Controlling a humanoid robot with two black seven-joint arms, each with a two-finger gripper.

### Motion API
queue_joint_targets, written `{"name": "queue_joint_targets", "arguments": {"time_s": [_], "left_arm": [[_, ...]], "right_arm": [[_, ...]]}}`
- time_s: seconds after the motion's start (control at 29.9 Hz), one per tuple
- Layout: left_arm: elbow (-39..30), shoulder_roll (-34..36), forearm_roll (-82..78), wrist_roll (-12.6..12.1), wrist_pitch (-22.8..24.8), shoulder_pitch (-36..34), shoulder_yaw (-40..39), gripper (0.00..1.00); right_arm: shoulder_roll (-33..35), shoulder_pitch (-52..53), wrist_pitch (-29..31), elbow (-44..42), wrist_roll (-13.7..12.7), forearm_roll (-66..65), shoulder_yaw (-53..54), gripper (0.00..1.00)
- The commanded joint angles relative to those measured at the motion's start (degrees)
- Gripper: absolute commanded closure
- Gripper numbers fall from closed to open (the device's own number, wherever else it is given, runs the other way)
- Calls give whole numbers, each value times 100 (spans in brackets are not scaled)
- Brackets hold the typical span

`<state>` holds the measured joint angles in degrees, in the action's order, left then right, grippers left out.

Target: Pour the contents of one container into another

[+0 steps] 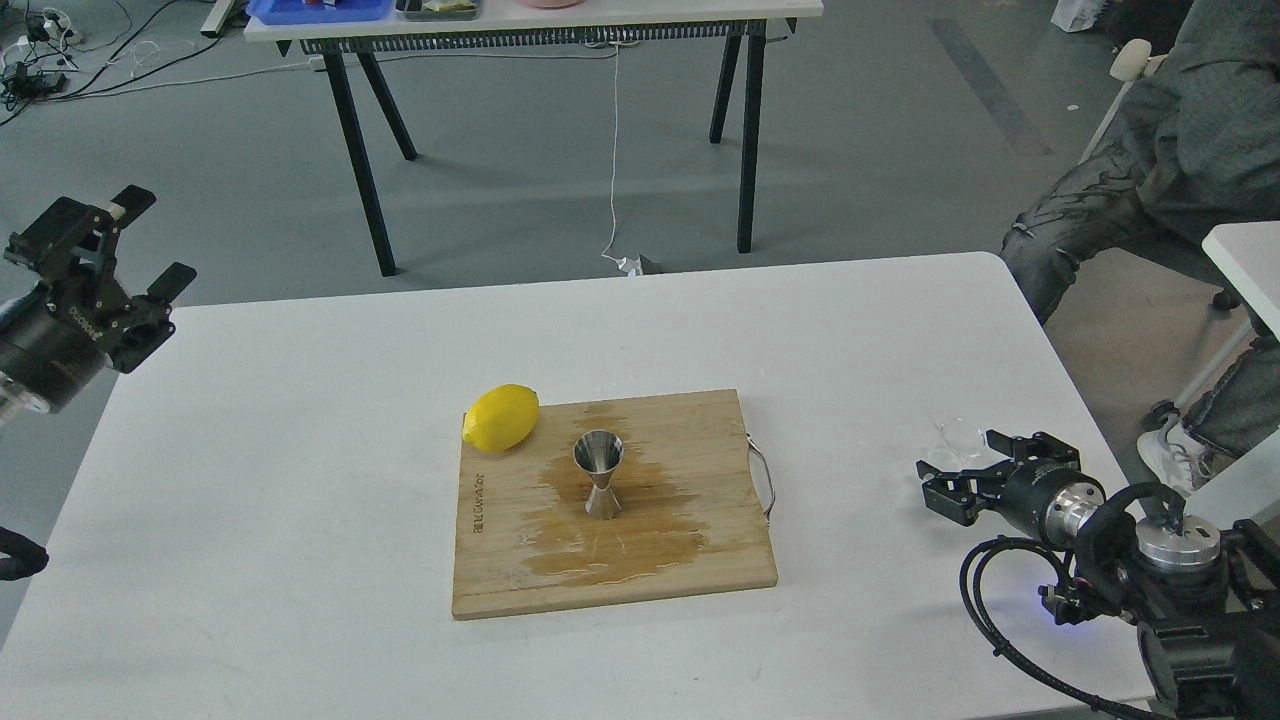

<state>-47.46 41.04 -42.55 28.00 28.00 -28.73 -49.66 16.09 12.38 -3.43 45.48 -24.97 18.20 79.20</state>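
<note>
The tiny clear glass cup (pixel 957 441) stands near the white table's right edge and is barely visible. My right gripper (pixel 958 468) is open, level with the table. Its fingertips reach to either side of the cup's near part; whether they touch it I cannot tell. The steel jigger (pixel 598 475) stands upright in the middle of the wooden cutting board (pixel 700 430), on a wet patch. My left gripper (pixel 148 242) hangs open above the table's far left corner, holding nothing.
A yellow lemon (pixel 500 416) lies at the board's far left corner. A seated person (pixel 1170 160) is beyond the table's right side, beside another white tabletop (pixel 1245 262). A black-legged table (pixel 530 20) stands behind.
</note>
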Motion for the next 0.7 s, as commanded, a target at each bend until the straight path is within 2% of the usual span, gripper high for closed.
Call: {"name": "queue_joint_targets", "arguments": {"time_s": [0.0,0.5,0.67], "left_arm": [[0,0,1,0,0,17,0,1],[0,0,1,0,0,26,-9,1],[17,-9,1,0,0,26,-9,1]], "right_arm": [[-9,19,0,-92,18,-1,8,2],[-88,248,18,-224,132,-1,34,4],[-115,248,27,-224,150,-1,17,12]]}}
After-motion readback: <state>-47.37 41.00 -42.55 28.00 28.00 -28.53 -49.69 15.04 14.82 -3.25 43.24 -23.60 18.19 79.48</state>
